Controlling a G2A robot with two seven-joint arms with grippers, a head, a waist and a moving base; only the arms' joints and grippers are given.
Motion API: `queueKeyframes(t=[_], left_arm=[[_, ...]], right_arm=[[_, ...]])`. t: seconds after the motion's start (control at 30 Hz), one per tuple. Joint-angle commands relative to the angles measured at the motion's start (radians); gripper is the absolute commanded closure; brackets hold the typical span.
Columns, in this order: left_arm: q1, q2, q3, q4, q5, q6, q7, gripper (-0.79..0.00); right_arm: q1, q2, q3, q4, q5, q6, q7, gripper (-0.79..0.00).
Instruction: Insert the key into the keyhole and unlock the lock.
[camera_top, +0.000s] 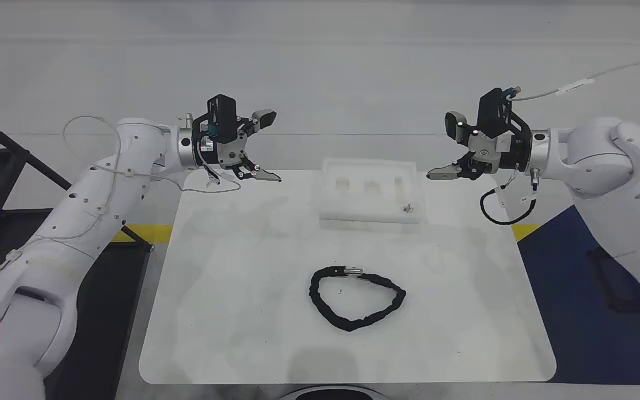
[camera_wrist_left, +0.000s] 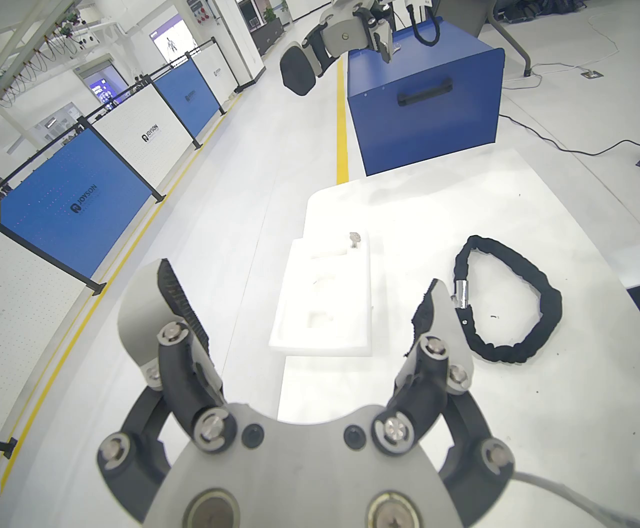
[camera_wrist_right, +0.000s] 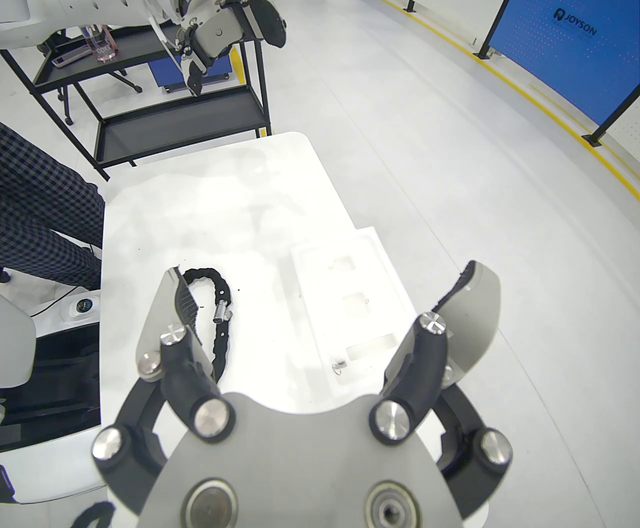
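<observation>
A black fabric-covered chain lock (camera_top: 356, 297) lies in a loop on the white table (camera_top: 230, 320), its silver lock barrel (camera_top: 353, 270) at the far side of the loop. A small metal key (camera_top: 407, 209) rests on the right end of a white foam tray (camera_top: 370, 190) behind the lock. My left gripper (camera_top: 267, 147) hangs open above the table's far left corner, empty. My right gripper (camera_top: 449, 146) hangs open above the far right edge, also empty. The lock (camera_wrist_left: 510, 300), key (camera_wrist_left: 354, 239) and tray (camera_wrist_left: 325, 295) show past the left gripper (camera_wrist_left: 300, 295). The right gripper (camera_wrist_right: 325, 290) frames the key (camera_wrist_right: 339, 365) and lock barrel (camera_wrist_right: 220, 312).
A blue cabinet (camera_wrist_left: 425, 100) stands beyond the table's right side. A black metal shelf cart (camera_wrist_right: 175, 125) stands off the left side. A person's checked trouser leg (camera_wrist_right: 40, 200) is near the table's front left.
</observation>
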Motion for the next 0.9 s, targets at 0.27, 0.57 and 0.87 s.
queueKeyframes(t=[0.27,0.57,0.87], left_arm=[[0.0,0.0,0.0,0.0,0.0,0.0,0.0,-0.785],[0.0,0.0,0.0,0.0,0.0,0.0,0.0,-0.785],[0.0,0.0,0.0,0.0,0.0,0.0,0.0,-0.785]], right_arm=[[0.0,0.0,0.0,0.0,0.0,0.0,0.0,-0.785],[0.0,0.0,0.0,0.0,0.0,0.0,0.0,-0.784],[-0.034,-0.009,-0.016,-0.008,-0.005,0.094,-0.013,-0.785]])
